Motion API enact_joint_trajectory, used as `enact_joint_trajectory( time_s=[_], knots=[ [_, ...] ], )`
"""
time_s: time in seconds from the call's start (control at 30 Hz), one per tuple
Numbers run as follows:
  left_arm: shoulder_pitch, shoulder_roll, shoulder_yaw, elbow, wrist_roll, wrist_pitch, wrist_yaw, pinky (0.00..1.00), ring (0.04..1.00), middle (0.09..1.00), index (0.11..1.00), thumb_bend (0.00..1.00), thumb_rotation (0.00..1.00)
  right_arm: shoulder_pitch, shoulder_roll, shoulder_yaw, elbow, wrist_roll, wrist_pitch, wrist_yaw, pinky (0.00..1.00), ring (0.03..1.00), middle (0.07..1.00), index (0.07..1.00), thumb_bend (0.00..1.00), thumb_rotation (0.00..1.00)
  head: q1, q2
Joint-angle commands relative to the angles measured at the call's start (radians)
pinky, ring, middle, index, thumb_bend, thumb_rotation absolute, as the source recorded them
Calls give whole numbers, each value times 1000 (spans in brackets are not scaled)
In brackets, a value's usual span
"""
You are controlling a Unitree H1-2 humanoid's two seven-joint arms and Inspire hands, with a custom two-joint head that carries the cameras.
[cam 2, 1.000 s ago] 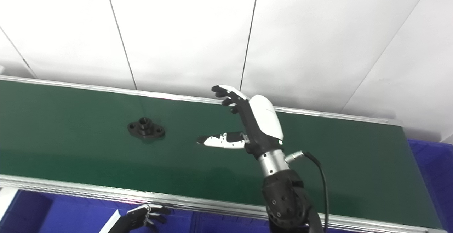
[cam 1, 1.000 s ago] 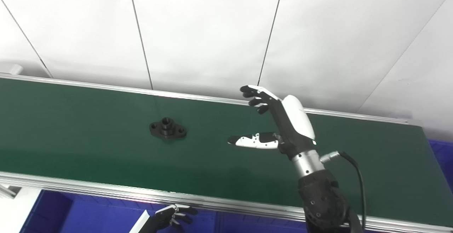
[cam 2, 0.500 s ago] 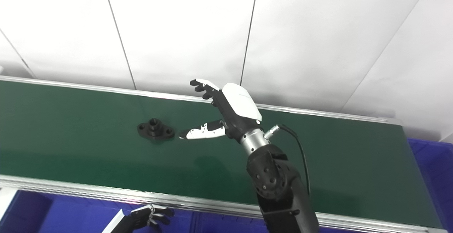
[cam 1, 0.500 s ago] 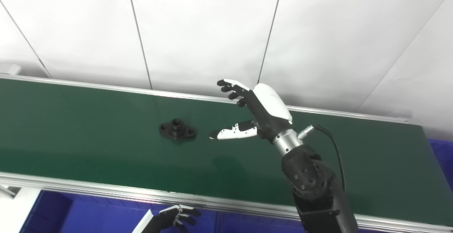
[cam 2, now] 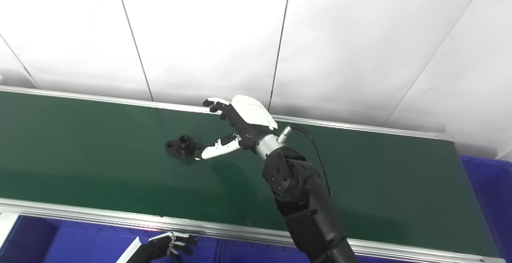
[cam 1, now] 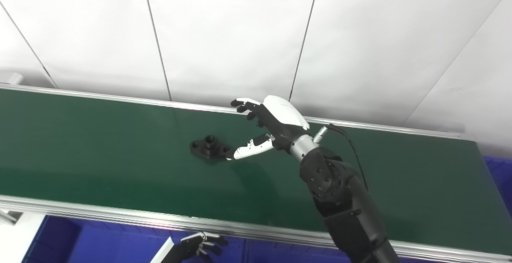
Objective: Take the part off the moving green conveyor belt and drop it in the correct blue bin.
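Moved: right hand [cam 1: 272,125] reached left, thumb tip meeting the black flanged metal part [cam 1: 208,148] on the green conveyor belt [cam 1: 100,151].
Right hand: spread, grasping nothing.
Left hand [cam 1: 198,245]: fingers apart, empty.

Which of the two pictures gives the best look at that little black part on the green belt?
The left eye view: the black part shows nearly whole. In the right eye view, the right hand thumb tip overlaps its right end.
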Motion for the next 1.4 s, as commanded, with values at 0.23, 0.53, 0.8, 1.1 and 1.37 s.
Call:
enact_joint_trajectory(
  time_s=[0.23,0.53,0.8,1.1,1.37],
  knots=[
    [7,-10,22,-24,-11,-34,-26,525,663,748,669,802,257,-108,8,39,131,-2,-39,-46,718,807,849,861,790,356,6,1],
    [10,-22,36,-20,-7,-34,-44,510,650,751,669,799,276,-148,6,102,250,-7,-67,-86,722,802,840,855,786,345,14,6],
    [12,-28,46,-23,-3,-34,-56,511,655,754,672,801,278,-162,-1,147,324,-15,-105,-133,679,769,812,842,790,326,22,10],
    [8,-39,39,-19,6,-34,-43,515,658,755,670,797,268,-161,-21,194,383,-38,-131,-141,668,755,808,832,783,312,31,15],
    [11,-38,38,-31,9,-34,-46,523,670,764,679,796,282,-134,-56,230,384,-57,-165,-157,584,696,758,791,797,208,31,23]
  ],
)
